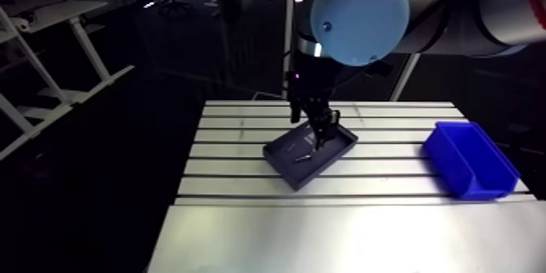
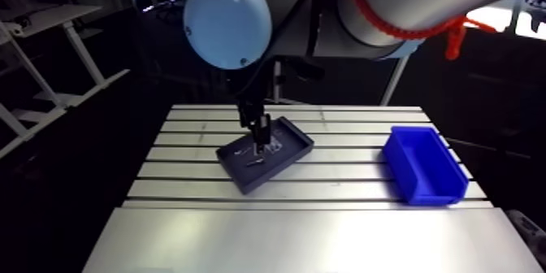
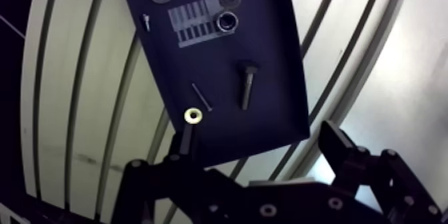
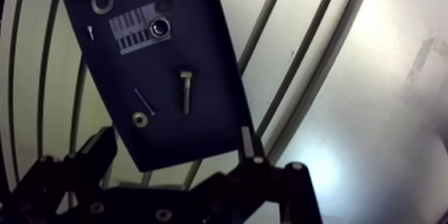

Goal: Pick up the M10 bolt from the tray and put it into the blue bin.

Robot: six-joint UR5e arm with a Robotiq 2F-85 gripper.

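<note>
Tool (image 3: 258, 139) gapes over tray (image 3: 267, 47) edge, bolt (image 3: 247, 87) lying clear ahead

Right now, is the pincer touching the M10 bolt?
Apart. The wrist view shows the bolt lying in the tray ahead of the open pincer, bare tray between.

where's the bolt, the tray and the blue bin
dark hex-head metal bolt (image 3: 247, 88), wrist view, middle of its shank
dark rectangular tray (image 3: 273, 117), wrist view, bare floor beside the bolt
blue plastic rectangular bin (image 1: 475, 158), arm view, bare inside floor
</note>
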